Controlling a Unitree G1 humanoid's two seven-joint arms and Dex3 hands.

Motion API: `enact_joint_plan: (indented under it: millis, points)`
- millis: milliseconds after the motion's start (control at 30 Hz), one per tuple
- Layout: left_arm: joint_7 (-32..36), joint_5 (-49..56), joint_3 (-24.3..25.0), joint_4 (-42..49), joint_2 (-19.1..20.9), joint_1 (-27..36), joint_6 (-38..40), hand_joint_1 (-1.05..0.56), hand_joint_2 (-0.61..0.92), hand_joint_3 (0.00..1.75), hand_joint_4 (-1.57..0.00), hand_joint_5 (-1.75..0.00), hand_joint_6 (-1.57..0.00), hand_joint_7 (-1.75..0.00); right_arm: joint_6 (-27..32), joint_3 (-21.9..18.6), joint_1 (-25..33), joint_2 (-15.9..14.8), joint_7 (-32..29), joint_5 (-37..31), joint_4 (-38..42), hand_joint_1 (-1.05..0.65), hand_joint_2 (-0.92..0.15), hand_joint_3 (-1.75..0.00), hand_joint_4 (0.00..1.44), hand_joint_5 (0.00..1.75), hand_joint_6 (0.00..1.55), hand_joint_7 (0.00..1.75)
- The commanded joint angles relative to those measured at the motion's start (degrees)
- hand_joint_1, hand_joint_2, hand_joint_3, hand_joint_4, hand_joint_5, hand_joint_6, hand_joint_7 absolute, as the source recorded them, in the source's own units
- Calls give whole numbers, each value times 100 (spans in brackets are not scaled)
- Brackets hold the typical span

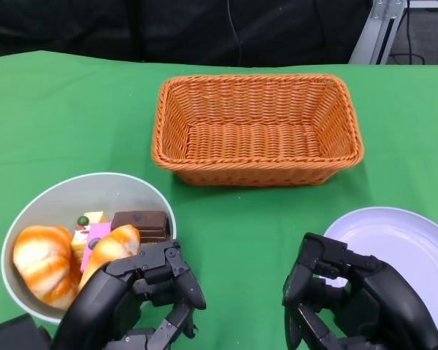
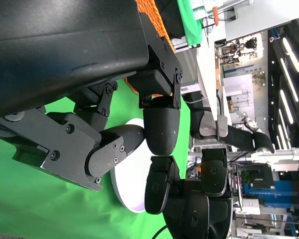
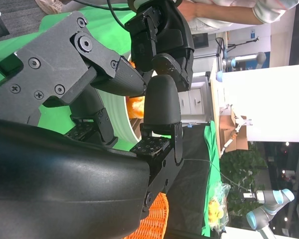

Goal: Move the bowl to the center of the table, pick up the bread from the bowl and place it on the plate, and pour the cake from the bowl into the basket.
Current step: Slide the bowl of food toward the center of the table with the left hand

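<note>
A pale bowl (image 1: 95, 177) sits at the table's near left. It holds two orange-striped bread rolls (image 1: 42, 259), (image 1: 113, 246), a chocolate cake piece (image 1: 141, 222) and a pink cake piece (image 1: 91, 237). My left hand (image 1: 142, 288) hovers over the bowl's near right rim with loosely bent fingers and holds nothing; whether it touches the rim is hidden. My right hand (image 1: 336, 292) sits at the left edge of the white plate (image 1: 401, 233), also holding nothing. The orange wicker basket (image 1: 255, 175) stands empty at the far centre. The left wrist view shows the plate (image 2: 132, 189) beyond my fingers (image 2: 159, 129).
Green cloth covers the table, with a bare strip between bowl and plate and in front of the basket. The table's far edge lies just behind the basket. In the right wrist view a person stands beyond the table.
</note>
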Motion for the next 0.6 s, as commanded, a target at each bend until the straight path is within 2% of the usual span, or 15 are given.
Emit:
enact_joint_plan:
  millis: [33, 600]
  points:
    - [36, -37, 24, -24, 48, 23, 6, -17, 58, 103, -70, -175, -68, -145, -21, -44, 7, -39, 16, 31, -18, -18, -43, -127, 71, 175, 57, 151]
    - [0, -55, 38, -10, 86, 7, 20, -15, 58, 103, -68, -175, -68, -142, 10, -40, -5, -23, 40, 40, -18, -19, -43, -127, 70, 175, 58, 149]
